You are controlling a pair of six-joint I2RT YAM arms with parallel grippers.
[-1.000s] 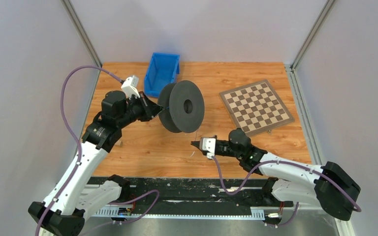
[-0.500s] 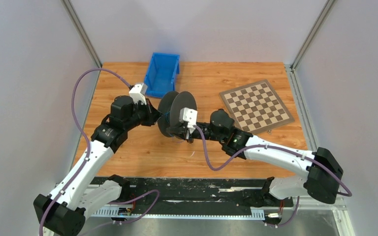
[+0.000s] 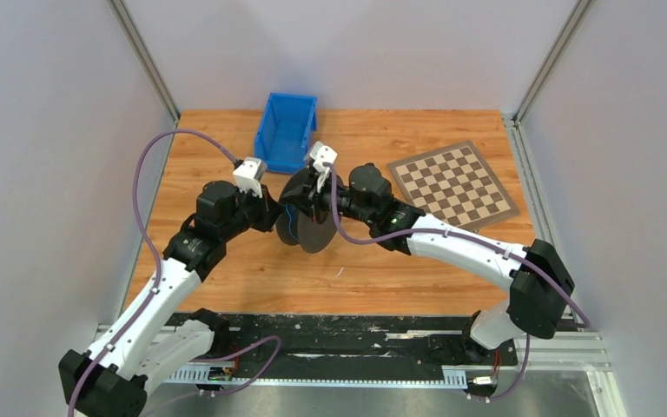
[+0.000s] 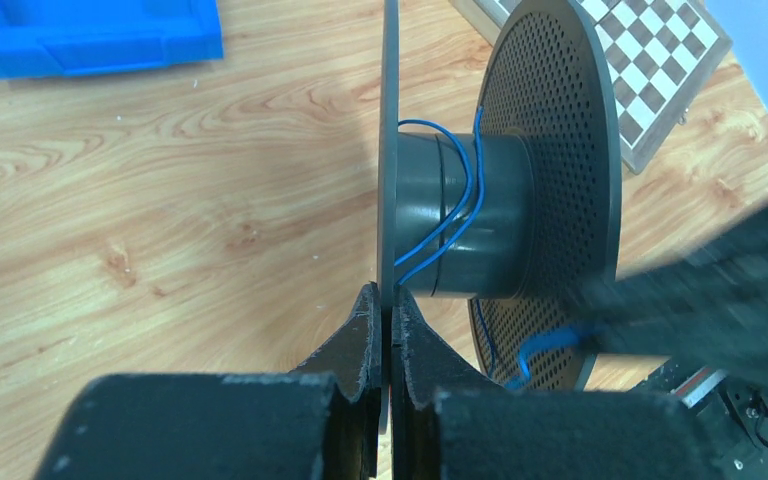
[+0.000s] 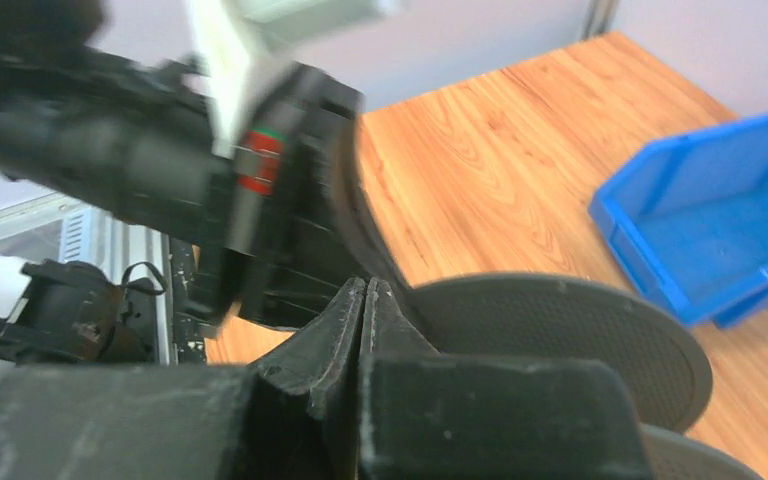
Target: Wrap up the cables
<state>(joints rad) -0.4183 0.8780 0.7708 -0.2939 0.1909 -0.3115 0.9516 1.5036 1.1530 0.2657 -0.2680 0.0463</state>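
Note:
A black spool (image 3: 314, 229) stands on edge above the table's middle. My left gripper (image 3: 276, 211) is shut on the rim of its thin near flange (image 4: 388, 150), jaws pinching the edge at the left wrist view's bottom (image 4: 387, 300). The cable (image 4: 459, 190), a thin blue wire, makes a few turns round the spool's hub (image 4: 490, 215). A further length (image 4: 532, 347) runs down to my blurred right gripper (image 3: 311, 195). The right gripper (image 5: 363, 290) is shut, just over the top of the spool (image 5: 580, 330); the wire between its fingers is hidden.
A blue bin (image 3: 287, 130) stands at the back left, just behind the spool, and shows in both wrist views (image 4: 90, 35) (image 5: 720, 220). A chessboard (image 3: 452, 187) lies at the right. The left arm's wrist (image 5: 160, 170) is close to the right gripper.
My right gripper swung from the table's front, up past the spool's near side, to its top rear. The left gripper turned the spool more edge-on and lowered it.

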